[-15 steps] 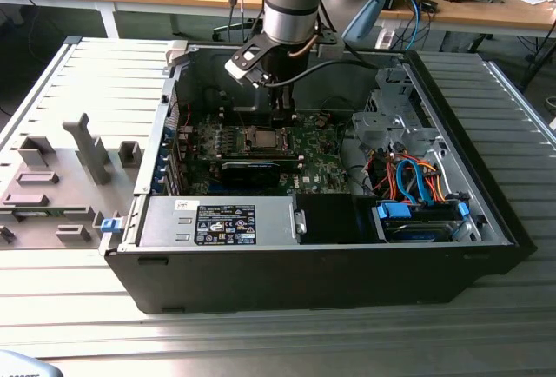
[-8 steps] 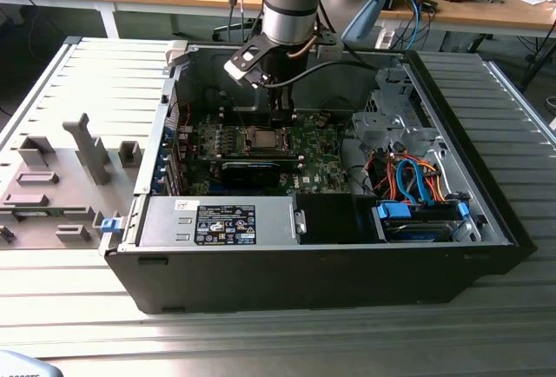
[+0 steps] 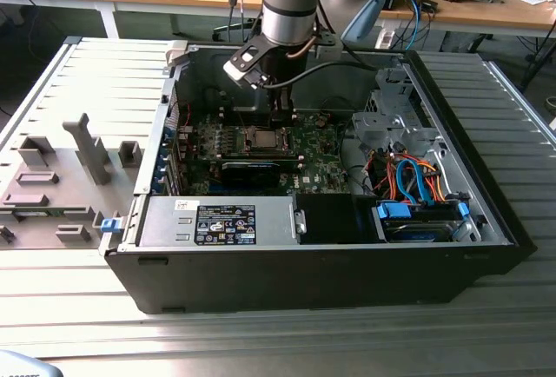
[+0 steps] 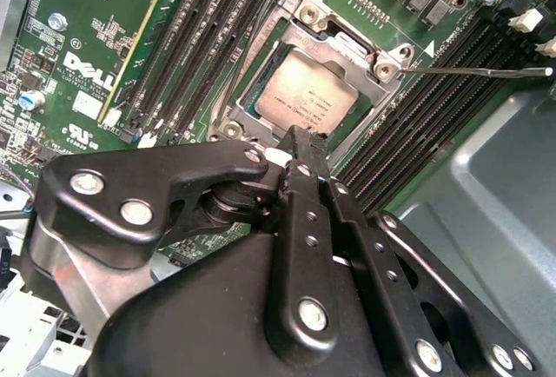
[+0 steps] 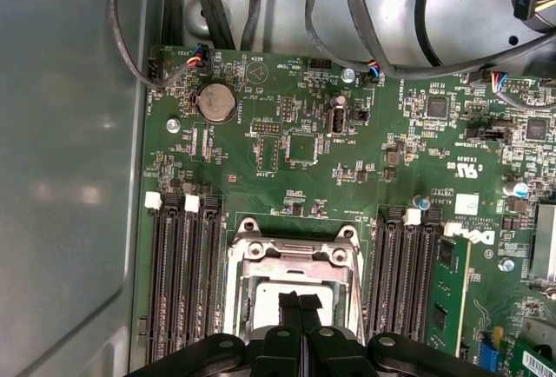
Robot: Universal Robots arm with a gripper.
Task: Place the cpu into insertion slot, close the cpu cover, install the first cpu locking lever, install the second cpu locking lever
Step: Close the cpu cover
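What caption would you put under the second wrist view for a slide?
Shut gripper at the edge of the cpu cover, which lies over the cpu; a thin lever juts out alongside.

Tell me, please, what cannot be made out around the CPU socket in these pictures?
Second wrist view: the gripper hides the near side of the cpu cover; whether it touches the cover cannot be told.
First wrist view: the gripper and the picture's edge cut off much of the cpu.
Exterior view: the insertion slot is too small to show whether anything is latched.
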